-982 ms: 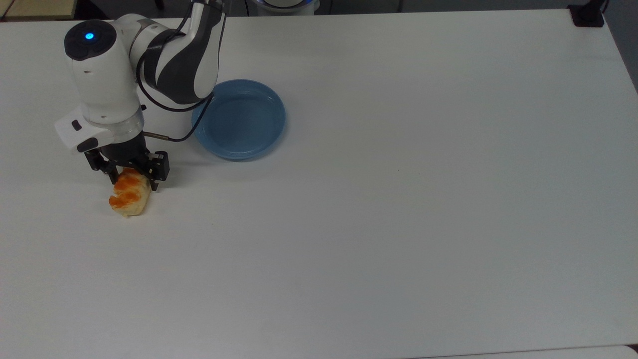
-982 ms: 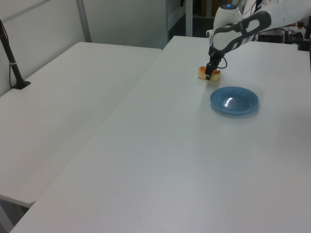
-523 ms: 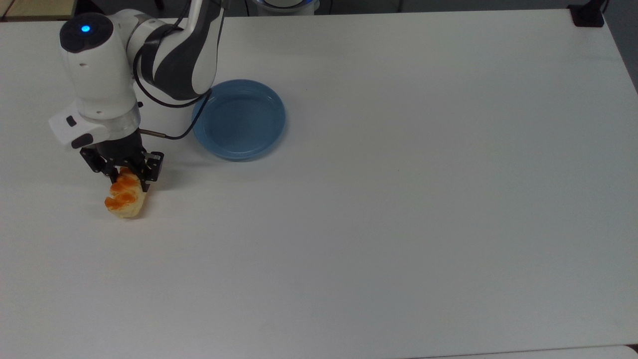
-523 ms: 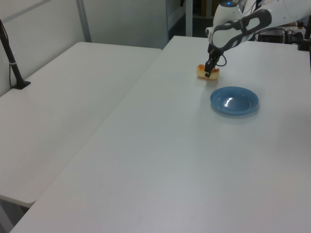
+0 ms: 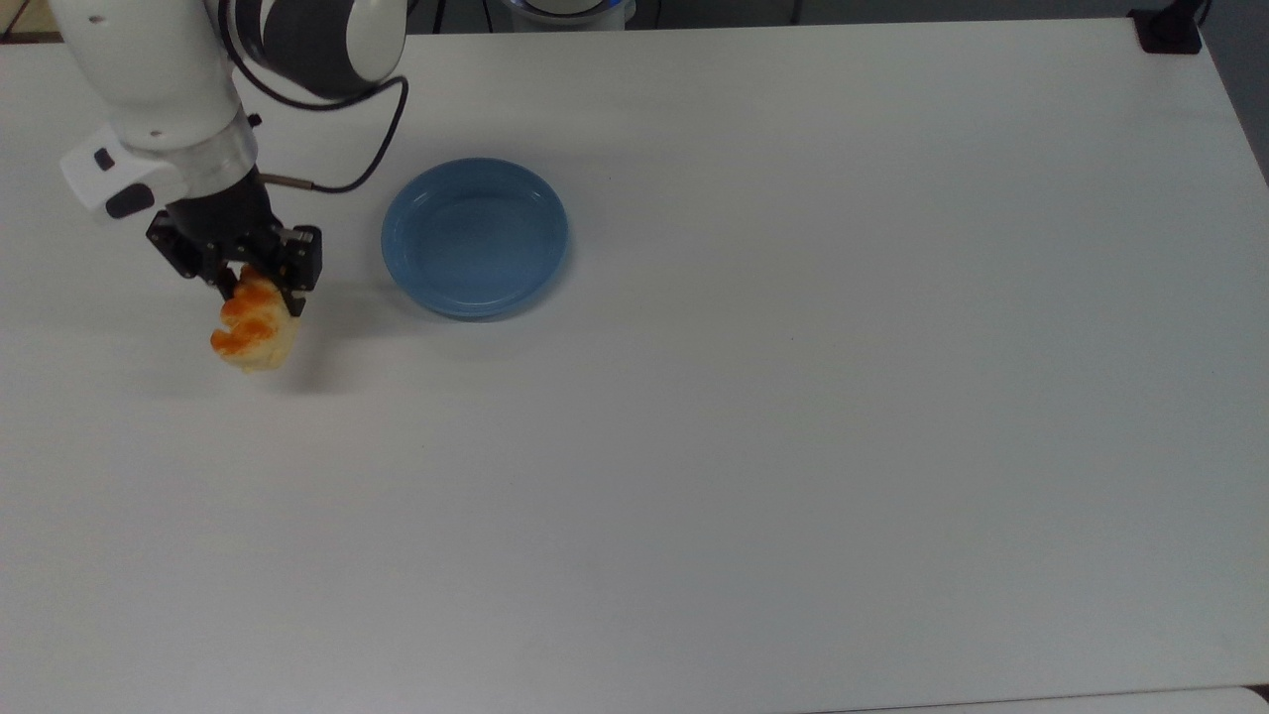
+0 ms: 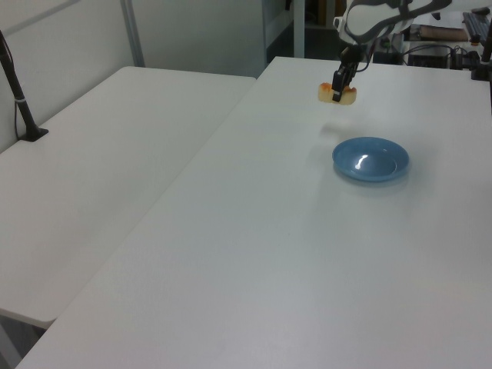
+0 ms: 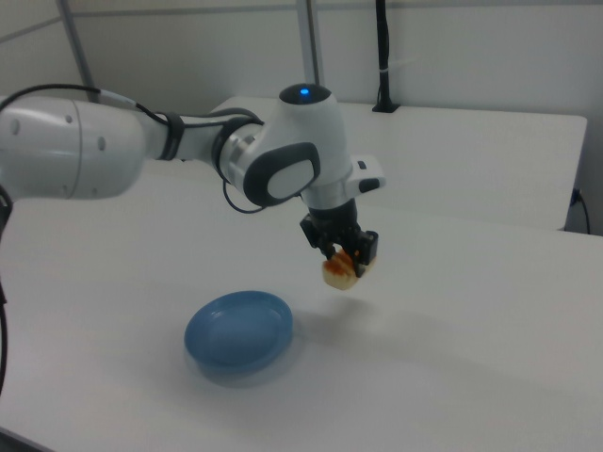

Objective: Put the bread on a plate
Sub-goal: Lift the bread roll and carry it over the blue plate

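One arm works over a wide white table (image 5: 793,397), and its gripper (image 5: 260,288) is clamped on the bread (image 5: 253,332), which hangs clear of the tabletop with a soft shadow on the surface beneath it; in the right view the bread (image 7: 340,271) plainly floats above the table between the black fingers (image 7: 364,252), its glossy orange-brown top partly tucked under the gripper (image 7: 345,265). The plate (image 5: 475,236) sits flat on the table, apart from the bread, toward the top view's right of it, and nothing lies in its blue well. In the left view the bread (image 6: 338,93) is held beyond the plate (image 6: 370,158), near the far part of the table, with the gripper (image 6: 339,87) above it. Open white surface lies between bread and plate. The rest of the table, across the top view's right and lower parts, is bare, so there is broad room on those sides. A black cable (image 5: 367,149) loops from the arm's wrist toward the plate's rim. A second white table (image 6: 100,169) stands alongside in the left view, a narrow gap between them, with a black post (image 6: 19,100) clamped at its far edge.
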